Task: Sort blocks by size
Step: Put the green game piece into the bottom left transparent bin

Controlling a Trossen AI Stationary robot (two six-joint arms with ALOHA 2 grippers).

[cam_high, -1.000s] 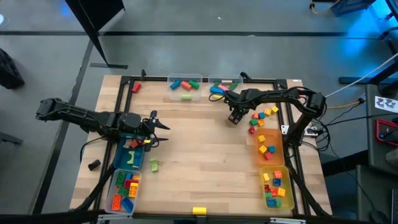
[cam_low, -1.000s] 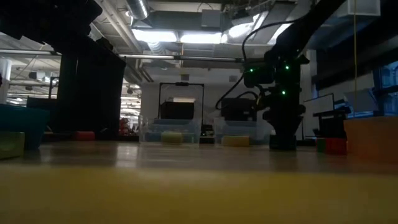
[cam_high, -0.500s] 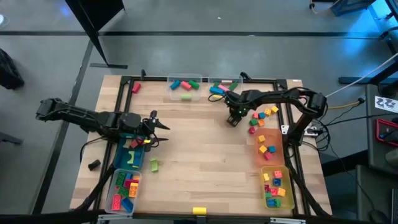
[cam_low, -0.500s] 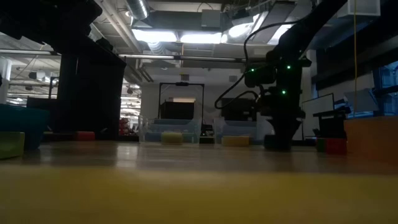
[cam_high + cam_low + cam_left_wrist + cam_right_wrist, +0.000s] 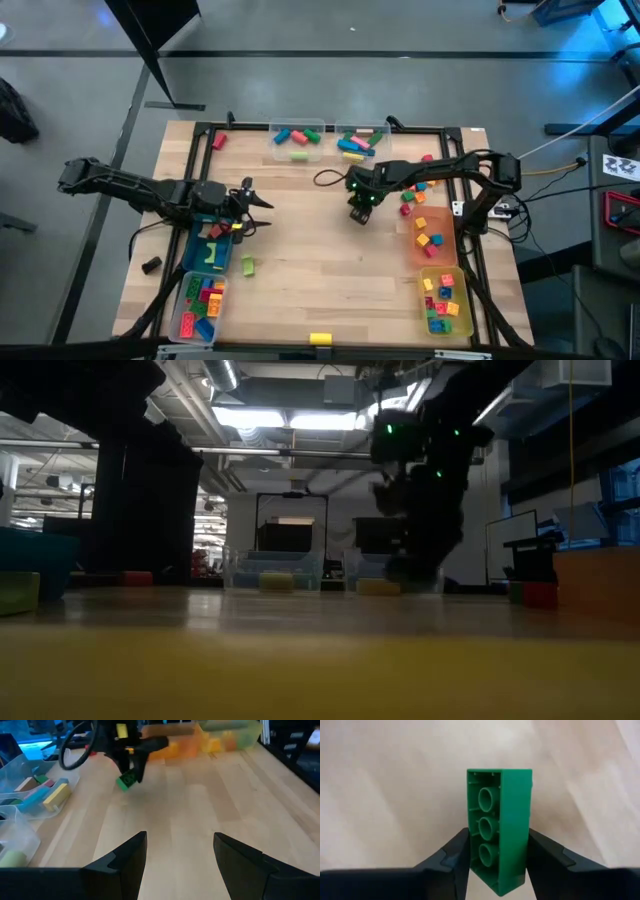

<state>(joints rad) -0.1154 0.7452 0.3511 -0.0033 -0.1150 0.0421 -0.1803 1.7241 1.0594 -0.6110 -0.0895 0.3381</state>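
1. I'm seeing my right gripper (image 5: 497, 865) clamping a green block (image 5: 501, 827) between both fingers, hanging above bare table (image 5: 320, 250) near the clear bins (image 5: 298, 132).
2. My left gripper (image 5: 177, 855) is waiting with jaws apart beside the blue bin (image 5: 192, 250).

Left gripper (image 5: 179, 851): fingers spread over bare tabletop (image 5: 200, 805). Right gripper (image 5: 131, 772): clamps green block (image 5: 126, 779). Clear bins (image 5: 30, 795): pastel blocks.

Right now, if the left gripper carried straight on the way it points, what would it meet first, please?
Mostly bare table. The left gripper, open, faces the right gripper, which is shut on a green block. That looks like the first thing in line, slightly to one side; depth is unclear.
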